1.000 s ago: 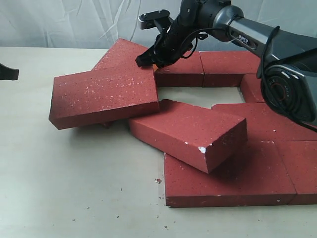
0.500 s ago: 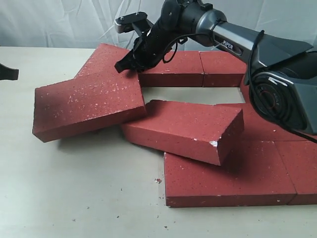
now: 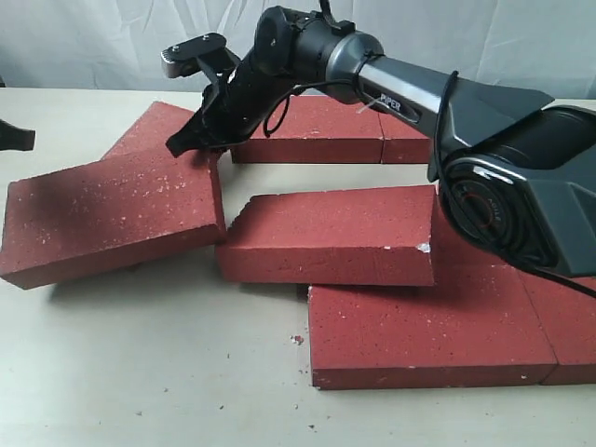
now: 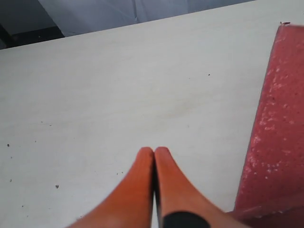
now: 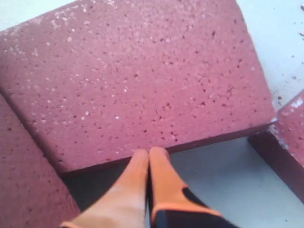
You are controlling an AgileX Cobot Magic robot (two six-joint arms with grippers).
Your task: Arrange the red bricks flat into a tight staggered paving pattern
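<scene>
Red bricks (image 3: 326, 233) lay mostly flat on table (image 3: 140, 372); tilted brick (image 3: 112, 219) leaned on neighbour. Right jaws together, tips at its edge; left jaws together, idle. I feared tips slipping off, leaving gap.

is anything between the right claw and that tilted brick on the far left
Nothing visible. The right claw is shut, and its tips sit right at the edge of the tilted brick, with nothing lying between them. The right wrist view shows the same: the fingertips meet that brick's edge directly.
</scene>
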